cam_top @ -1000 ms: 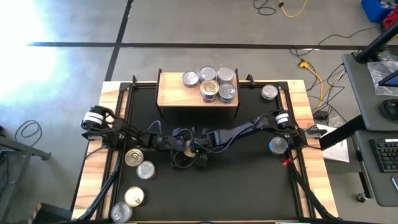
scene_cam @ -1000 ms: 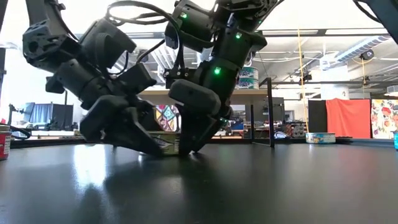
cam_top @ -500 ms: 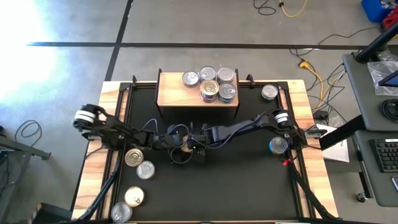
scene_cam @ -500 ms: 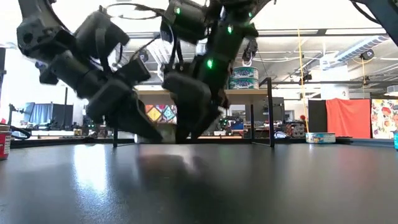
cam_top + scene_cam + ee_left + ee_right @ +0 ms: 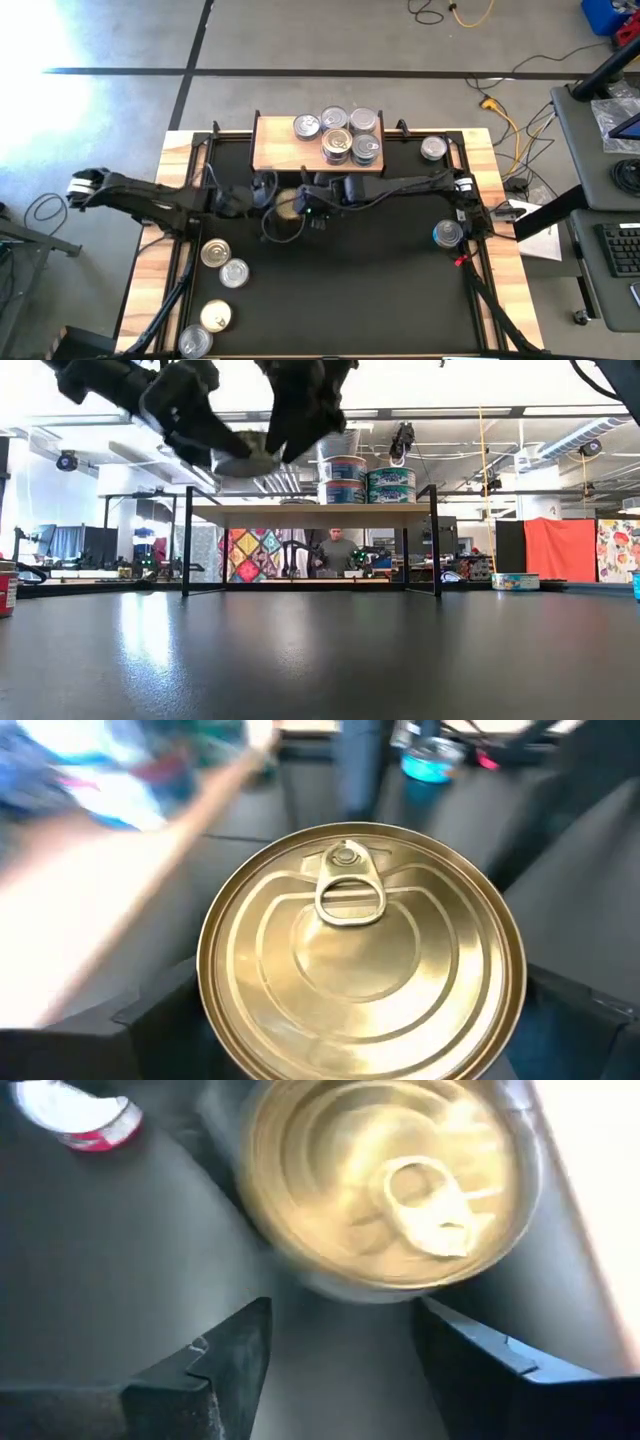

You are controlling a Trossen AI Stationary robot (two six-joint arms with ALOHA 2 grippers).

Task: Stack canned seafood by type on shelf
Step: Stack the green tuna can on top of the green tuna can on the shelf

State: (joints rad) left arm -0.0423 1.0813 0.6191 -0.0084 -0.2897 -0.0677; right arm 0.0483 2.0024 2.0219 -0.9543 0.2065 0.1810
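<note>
A gold-lidded tin (image 5: pixel 288 203) hangs in the air just short of the shelf's near edge, between my two grippers. My left gripper (image 5: pixel 360 1030) is shut on it, and the tin (image 5: pixel 360 950) fills the left wrist view. My right gripper (image 5: pixel 345 1350) is open, and its fingers end close by the tin (image 5: pixel 390 1180). In the low view the tin (image 5: pixel 245 460) is higher than the shelf board (image 5: pixel 310 512). The shelf (image 5: pixel 275 150) carries several tins (image 5: pixel 337 145), some of them stacked. My left gripper pinches the gold-lidded tin by its side wall (image 5: pixel 215 1010), one finger (image 5: pixel 150 1020) on each of two opposite sides. It comes slanting down from the table's left. The tin is lifted clear, lid up and slightly tilted. I cannot tell whether my right gripper's open fingers (image 5: pixel 230 1350) touch the tin.
Several tins (image 5: pixel 214 253) lie on the table's near left part. One silver tin (image 5: pixel 432 148) sits by the far right corner and a blue one (image 5: pixel 447 234) at the right edge. The shelf's dark legs (image 5: pixel 436 540) stand behind the grippers.
Both grippers have risen from the table top and moved toward the far edge, up to the shelf. The gold-lidded tin, which stood on the table's middle, has been lifted clear by my left gripper. The left arm has risen, its elbow drawn back out past the table's left edge.
</note>
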